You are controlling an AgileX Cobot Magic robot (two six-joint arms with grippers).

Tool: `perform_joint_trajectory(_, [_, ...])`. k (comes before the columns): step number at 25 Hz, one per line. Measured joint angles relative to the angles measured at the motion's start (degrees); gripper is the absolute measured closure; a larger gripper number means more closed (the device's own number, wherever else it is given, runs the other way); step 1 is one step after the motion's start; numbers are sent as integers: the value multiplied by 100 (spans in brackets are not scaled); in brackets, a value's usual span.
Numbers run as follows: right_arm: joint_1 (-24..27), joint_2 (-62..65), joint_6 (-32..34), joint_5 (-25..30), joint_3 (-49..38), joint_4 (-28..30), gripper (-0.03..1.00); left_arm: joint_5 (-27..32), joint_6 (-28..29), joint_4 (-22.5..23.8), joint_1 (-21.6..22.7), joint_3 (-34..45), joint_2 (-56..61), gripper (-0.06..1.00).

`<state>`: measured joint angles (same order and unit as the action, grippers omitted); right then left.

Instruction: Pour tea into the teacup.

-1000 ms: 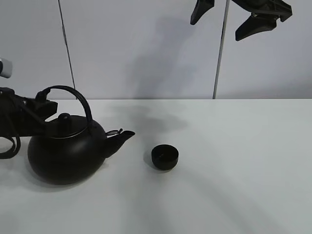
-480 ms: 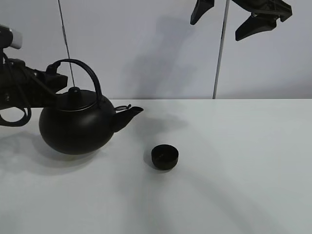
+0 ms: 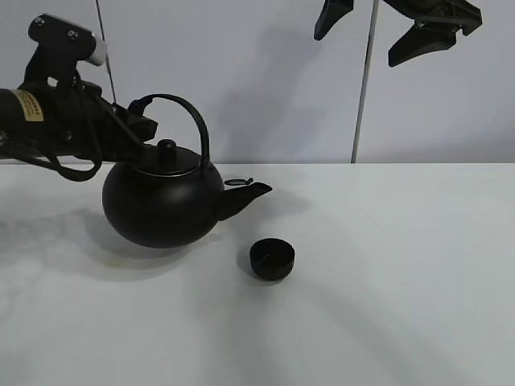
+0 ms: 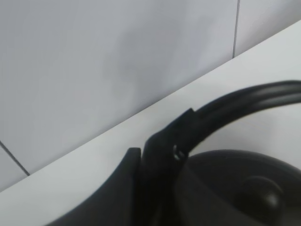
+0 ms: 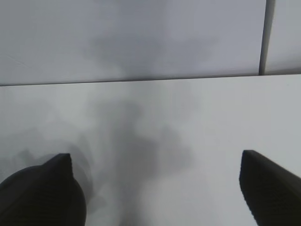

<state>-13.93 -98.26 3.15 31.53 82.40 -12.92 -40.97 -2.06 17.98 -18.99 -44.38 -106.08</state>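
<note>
The round black kettle hangs in the air above the white table, spout pointing right and slightly up. My left gripper is shut on the kettle's arched handle at its left end; the left wrist view shows the handle clamped between the fingers, with the lid knob below. The small matte-black teacup stands on the table, below the spout tip. My right gripper is open and empty, high at the top right, its fingertips apart in the right wrist view.
The white table runs up to a grey panelled wall. A thin dark cable and a metal strip run down the wall. The kettle casts a shadow on the table at left.
My left gripper has lifted the kettle off the table and carried it up and to the right, bringing the spout closer to the teacup. The right arm has not moved.
</note>
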Motion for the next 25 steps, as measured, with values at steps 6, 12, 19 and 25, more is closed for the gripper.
perform_joint_trajectory(6, [0,0,0,0,0,0,30,165,-62,-82,-135,-263,-111,84])
perform_joint_trajectory(12, [0,0,0,-7,0,0,30,168,-268,-63,-188,-263,-251,84])
perform_joint_trajectory(19, [0,0,0,-7,0,0,30,156,-613,-63,-233,-263,-251,84])
perform_joint_trajectory(25, [0,0,0,-7,0,0,30,161,-941,-58,-266,-263,-251,84])
